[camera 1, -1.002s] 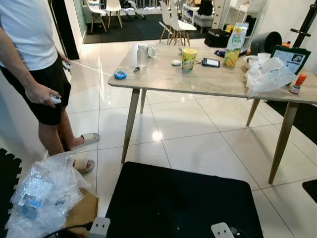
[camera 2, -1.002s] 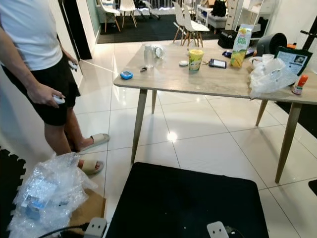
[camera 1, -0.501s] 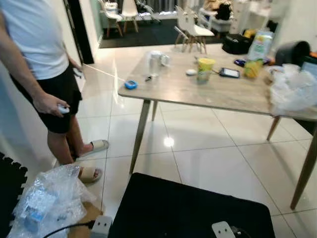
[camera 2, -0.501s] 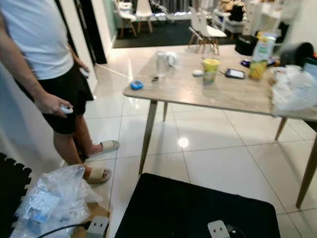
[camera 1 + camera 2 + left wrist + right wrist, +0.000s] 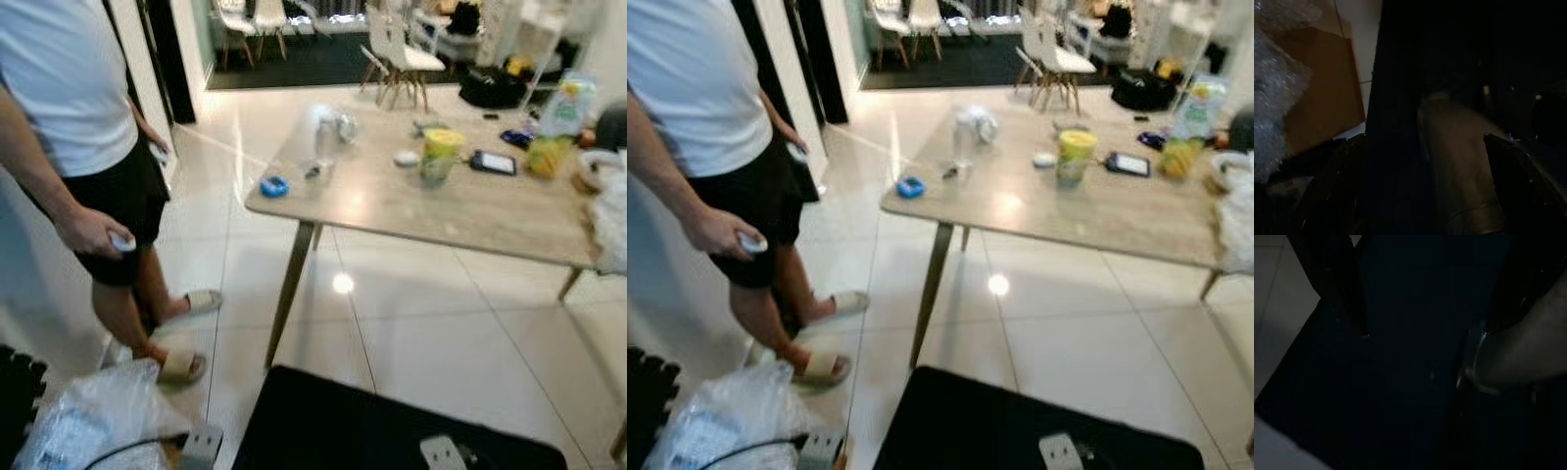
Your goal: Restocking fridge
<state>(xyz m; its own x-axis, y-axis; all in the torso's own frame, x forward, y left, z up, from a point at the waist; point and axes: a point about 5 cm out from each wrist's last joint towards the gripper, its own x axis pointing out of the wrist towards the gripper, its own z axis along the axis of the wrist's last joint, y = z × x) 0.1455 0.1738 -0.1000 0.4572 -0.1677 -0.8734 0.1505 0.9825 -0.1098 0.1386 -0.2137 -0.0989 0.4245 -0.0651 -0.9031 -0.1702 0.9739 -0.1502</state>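
Both arms hang idle, low over the robot's own black base (image 5: 392, 436) on the white tile floor (image 5: 1087, 323), and the head views are a bit blurred. Beside the left gripper (image 5: 1425, 161), whose two black fingers (image 5: 1327, 186) stand wide apart with nothing between them, lies a heap of bubble wrap (image 5: 88, 421) on brown cardboard (image 5: 1322, 93). Beyond that heap, well away from the gripper, a person (image 5: 69, 117) in a white shirt, black shorts and slippers stands holding a small white controller (image 5: 121, 242) in one hand (image 5: 90, 232).

Farther ahead of both grippers, out of reach, is a light wooden table (image 5: 441, 211). On it, going from the left: a small blue object (image 5: 274, 186), a clear glass jar (image 5: 326, 142), a small white disc (image 5: 406, 158), a yellow-lidded cup (image 5: 440, 157), a dark phone (image 5: 493, 163), a green and yellow juice carton (image 5: 560, 122), and at the far edge a crumpled white plastic bag (image 5: 609, 211). White chairs (image 5: 397, 54) stand in the room behind.

The right gripper (image 5: 1420, 333) also hangs over the black base, its fingers (image 5: 1337, 289) spread wide and empty; that view is very dark. No fridge can be made out from here.
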